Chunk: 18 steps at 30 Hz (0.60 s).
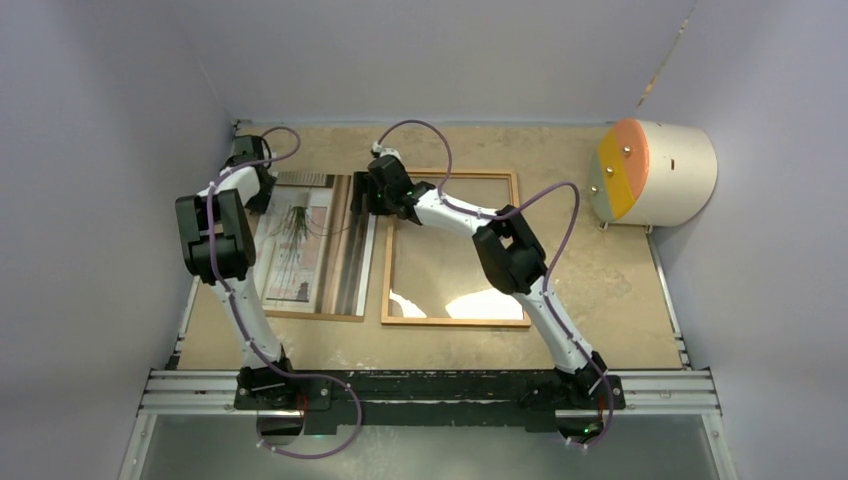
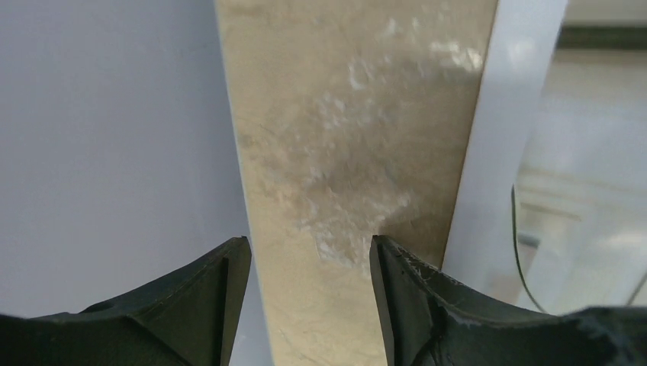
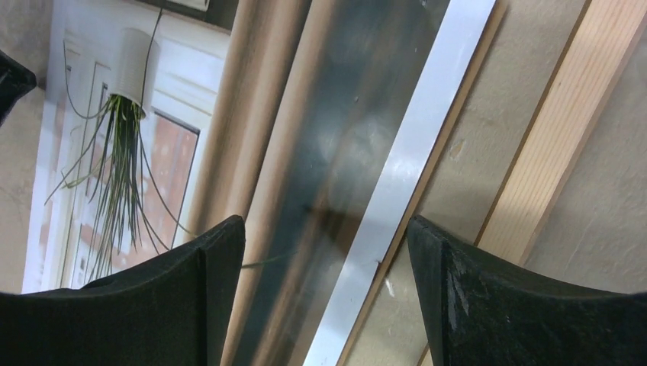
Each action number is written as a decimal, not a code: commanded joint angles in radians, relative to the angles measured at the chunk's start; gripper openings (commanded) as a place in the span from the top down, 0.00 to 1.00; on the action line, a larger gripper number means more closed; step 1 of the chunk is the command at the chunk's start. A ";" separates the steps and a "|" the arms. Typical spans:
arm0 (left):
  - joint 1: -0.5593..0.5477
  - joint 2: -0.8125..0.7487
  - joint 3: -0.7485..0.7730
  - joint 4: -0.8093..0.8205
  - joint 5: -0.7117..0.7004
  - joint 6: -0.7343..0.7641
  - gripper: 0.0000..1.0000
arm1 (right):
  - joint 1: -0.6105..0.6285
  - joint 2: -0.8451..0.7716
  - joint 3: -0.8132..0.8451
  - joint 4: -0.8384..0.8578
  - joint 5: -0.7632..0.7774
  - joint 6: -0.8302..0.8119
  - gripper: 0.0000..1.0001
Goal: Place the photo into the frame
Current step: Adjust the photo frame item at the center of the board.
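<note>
The photo (image 1: 300, 240) lies face up on the left of the table, plant print showing, on a brown backing board whose thin edge (image 1: 318, 316) shows at the near side. The orange-brown frame (image 1: 453, 322) lies flat just to its right, with a reflecting pane inside. My left gripper (image 1: 258, 188) is open and empty beside the photo's far-left corner; in the left wrist view (image 2: 309, 252) it is over bare table, with the photo's white border (image 2: 488, 152) at the right. My right gripper (image 1: 358, 205) is open and empty above the photo's right edge; the right wrist view (image 3: 328, 229) shows the plant print (image 3: 114, 152) and the frame rail (image 3: 564, 130).
A cream drum with an orange and yellow face (image 1: 655, 172) stands at the back right. Grey walls close in the table on the left (image 2: 107, 137), the back and the right. A metal rail (image 1: 430, 390) runs along the near edge.
</note>
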 commanded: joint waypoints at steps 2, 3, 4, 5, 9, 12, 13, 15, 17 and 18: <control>0.007 0.053 0.110 0.038 -0.099 -0.056 0.38 | -0.018 0.028 0.126 -0.086 0.045 -0.002 0.21; 0.007 0.068 0.128 0.035 -0.107 -0.063 0.38 | -0.020 0.035 0.135 -0.094 0.056 -0.003 0.20; 0.007 0.082 0.148 0.029 -0.109 -0.071 0.38 | -0.024 0.039 0.139 -0.098 0.062 -0.002 0.20; 0.007 0.094 0.164 0.022 -0.107 -0.077 0.38 | -0.029 0.046 0.145 -0.102 0.068 0.000 0.21; 0.005 0.128 0.205 -0.024 -0.047 -0.098 0.39 | -0.054 0.076 0.177 -0.112 0.092 0.001 0.21; 0.003 0.139 0.206 -0.045 0.016 -0.099 0.39 | -0.073 0.097 0.176 -0.050 0.063 -0.005 0.22; 0.003 0.142 0.207 -0.052 0.034 -0.099 0.39 | -0.077 0.108 0.182 -0.031 0.051 -0.012 0.23; 0.002 0.149 0.211 -0.070 0.076 -0.104 0.39 | -0.082 0.136 0.217 -0.015 0.029 -0.018 0.25; 0.001 0.149 0.211 -0.092 0.135 -0.105 0.40 | -0.085 0.157 0.247 0.008 0.005 -0.017 0.27; 0.000 0.147 0.209 -0.099 0.160 -0.103 0.41 | -0.085 0.162 0.251 0.025 0.001 -0.018 0.28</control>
